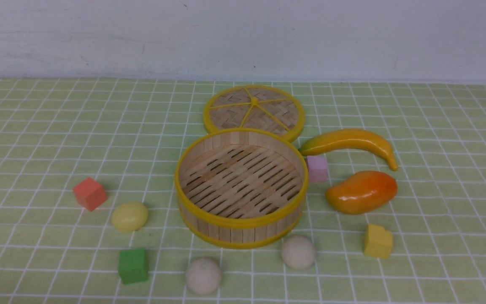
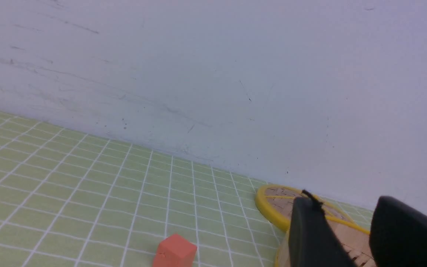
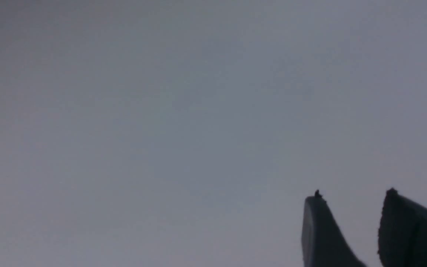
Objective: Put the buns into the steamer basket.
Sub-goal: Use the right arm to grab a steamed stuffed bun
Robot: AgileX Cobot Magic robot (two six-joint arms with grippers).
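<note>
Seemingly the first pick: left gripper (image 2: 347, 207) and right gripper (image 3: 353, 194) gape empty, needing to reach a smooth off-white round bun (image 1: 297, 251) on the near side of the empty yellow-rimmed bamboo steamer basket (image 1: 241, 222).

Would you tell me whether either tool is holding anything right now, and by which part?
Nothing is held. The left tool and right tool both stand open with empty gaps, and all three buns lie on the table.
</note>
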